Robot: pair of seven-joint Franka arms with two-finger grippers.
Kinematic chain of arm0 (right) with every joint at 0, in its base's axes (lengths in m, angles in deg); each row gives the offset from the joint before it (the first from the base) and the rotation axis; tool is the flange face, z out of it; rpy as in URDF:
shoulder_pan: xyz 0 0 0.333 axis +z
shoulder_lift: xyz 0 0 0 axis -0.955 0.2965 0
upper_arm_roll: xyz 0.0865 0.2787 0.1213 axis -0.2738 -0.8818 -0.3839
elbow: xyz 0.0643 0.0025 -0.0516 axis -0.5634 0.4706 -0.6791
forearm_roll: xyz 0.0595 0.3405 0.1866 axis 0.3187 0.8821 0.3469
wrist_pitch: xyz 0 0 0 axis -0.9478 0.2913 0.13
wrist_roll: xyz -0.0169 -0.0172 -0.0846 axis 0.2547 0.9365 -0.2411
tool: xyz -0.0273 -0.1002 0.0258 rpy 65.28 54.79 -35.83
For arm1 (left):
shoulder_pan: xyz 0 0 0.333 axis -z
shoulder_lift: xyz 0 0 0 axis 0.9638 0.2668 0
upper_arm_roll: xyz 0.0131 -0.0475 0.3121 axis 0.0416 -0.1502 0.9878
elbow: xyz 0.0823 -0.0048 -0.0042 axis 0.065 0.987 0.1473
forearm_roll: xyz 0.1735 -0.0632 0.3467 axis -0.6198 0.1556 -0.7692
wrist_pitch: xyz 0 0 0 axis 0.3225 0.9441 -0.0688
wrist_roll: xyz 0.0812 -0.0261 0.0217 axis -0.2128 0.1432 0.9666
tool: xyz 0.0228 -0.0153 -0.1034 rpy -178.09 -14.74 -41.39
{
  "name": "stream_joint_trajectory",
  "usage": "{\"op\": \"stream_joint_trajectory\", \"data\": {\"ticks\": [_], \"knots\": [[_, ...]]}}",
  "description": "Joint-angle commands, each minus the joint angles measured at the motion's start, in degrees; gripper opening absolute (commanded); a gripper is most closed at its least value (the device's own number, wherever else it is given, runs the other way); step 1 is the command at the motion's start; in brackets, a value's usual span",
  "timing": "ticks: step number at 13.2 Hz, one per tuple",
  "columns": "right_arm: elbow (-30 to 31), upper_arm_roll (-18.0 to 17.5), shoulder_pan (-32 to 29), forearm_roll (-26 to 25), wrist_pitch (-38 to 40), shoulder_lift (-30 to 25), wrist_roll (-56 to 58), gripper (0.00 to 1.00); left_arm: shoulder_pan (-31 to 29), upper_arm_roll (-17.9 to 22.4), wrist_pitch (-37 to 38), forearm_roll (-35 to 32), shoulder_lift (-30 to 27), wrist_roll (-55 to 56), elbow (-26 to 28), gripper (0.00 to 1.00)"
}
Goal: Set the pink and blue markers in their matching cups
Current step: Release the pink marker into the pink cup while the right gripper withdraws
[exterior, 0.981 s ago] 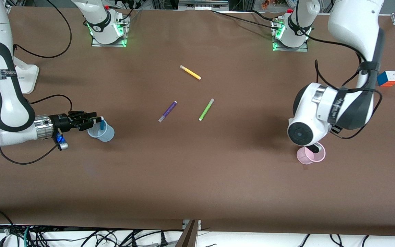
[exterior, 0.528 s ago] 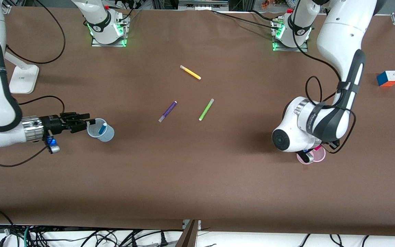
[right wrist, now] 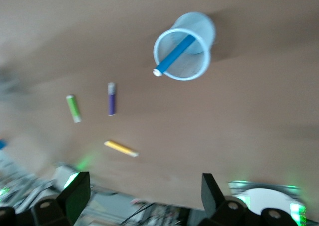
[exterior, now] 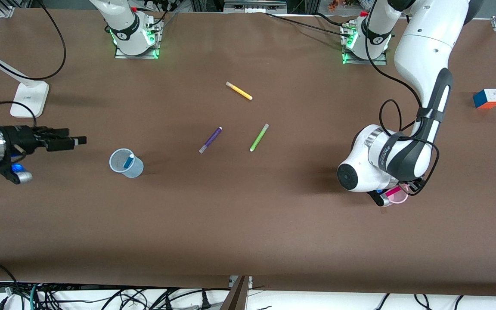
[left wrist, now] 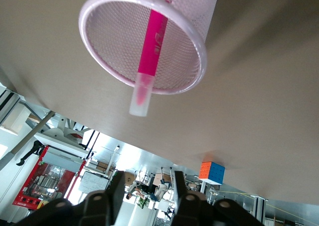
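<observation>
The blue marker (exterior: 128, 162) stands slanted inside the pale blue cup (exterior: 138, 170). It also shows in the right wrist view (right wrist: 175, 54), inside the cup (right wrist: 199, 29). My right gripper (exterior: 80, 140) is open and empty, over the table, away from that cup toward the right arm's end of the table. The pink marker (exterior: 393, 191) leans in the pale pink cup (exterior: 401, 199). In the left wrist view its pale cap pokes past the rim of the cup (left wrist: 197, 52), with the marker (left wrist: 153, 34) inside. My left gripper (exterior: 380, 199) is open and empty just above the pink cup.
A purple marker (exterior: 210, 140), a lime-green marker (exterior: 259, 137) and a yellow marker (exterior: 239, 91) lie mid-table. A colour cube (exterior: 487, 98) sits at the left arm's end. A white stand (exterior: 28, 100) is at the right arm's end.
My right gripper let go of the blue marker in the blue cup and drew back toward the right arm's end. My left gripper opened just above the pink cup; the pink marker now rests in it.
</observation>
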Motion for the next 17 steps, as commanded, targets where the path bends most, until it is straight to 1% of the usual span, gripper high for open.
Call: {"op": "stream_joint_trajectory", "data": {"ticks": [1,2,4,5,6,8,9,11,12,15,17], "knots": [[0.84,-0.16,4.76,-9.48,0.68,-6.96,-0.85,0.99,0.57,-0.46,0.25,-0.85,-0.59,0.5,-1.14,1.0],[0.84,-0.17,6.17,-12.3,0.94,-9.07,-0.93,0.99,0.49,-0.72,0.07,0.46,-1.82,1.02,-1.14,1.0],[0.75,-0.17,9.85,-18.71,0.94,-11.11,-0.94,0.99,0.4,-1.43,0.16,9.31,-4.8,6.97,-1.14,1.0],[0.75,-0.08,11.44,-21.01,0.94,-11.55,-0.94,0.99,-0.12,-1.43,0.07,13.27,-5.86,11.53,-1.32,1.0],[0.75,-0.08,11.72,-21.73,0.77,-11.64,-1.02,0.99,-0.65,-1.43,0.07,17.23,-7.7,15.14,-1.41,1.0],[0.66,-0.08,11.72,-21.74,0.94,-12.34,-0.85,0.99,-2.23,-1.34,0.16,26.62,-13.05,18.07,-0.71,1.0],[0.75,-0.08,11.72,-21.82,0.94,-13.21,-0.93,0.99,-4.24,-1.34,0.34,33.28,-15.95,18.69,-0.62,1.0],[0.84,-0.16,11.72,-21.82,1.03,-13.84,-1.02,0.99,-9.95,-1.34,0.69,49.18,-20.7,20.79,-0.09,1.0],[0.84,-0.17,11.81,-21.82,1.03,-13.84,-1.02,0.99,-10.58,-1.34,0.69,50.74,-23.07,21.85,0.69,1.0],[0.93,-0.17,11.81,-21.74,1.12,-13.84,-0.85,0.99,-11.11,-1.25,0.87,51.45,-30.28,22.56,1.84,1.0],[0.93,-0.17,11.81,-21.65,2.17,-14.01,-0.59,0.99,-11.73,-1.43,0.95,51.54,-33.11,22.47,2.11,1.0]]}}
